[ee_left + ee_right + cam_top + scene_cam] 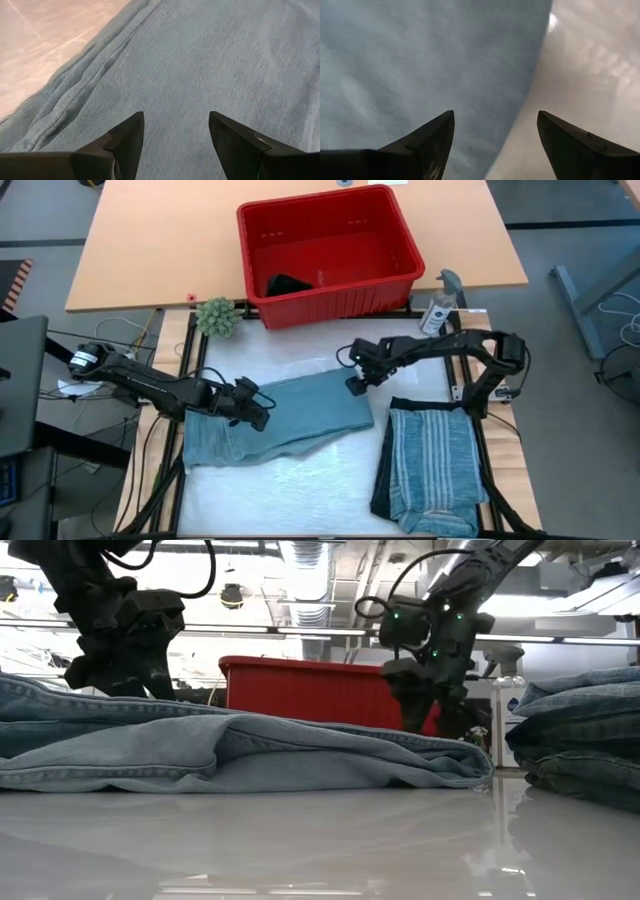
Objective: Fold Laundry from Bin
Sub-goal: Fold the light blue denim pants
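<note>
- We judged the step in hand to be folding the light blue denim piece (280, 420), which lay partly folded across the middle of the white table top (300, 490); doing it well meant taking hold at its outer edges, lifting both sides together and laying it flat without dragging creases in.
- The red bin (395, 240) stood beyond it on the wooden table, well apart, with one small black item (288, 283) left inside.
- A folded stack topped by the striped shirt (435, 465) sat beside the denim, on the right arm's side.
- Our left gripper (255, 408) hovered over the denim's left part, fingers spread, holding nothing.
- Our right gripper (358, 380) hung over its far right edge, fingers wide, empty.
</note>
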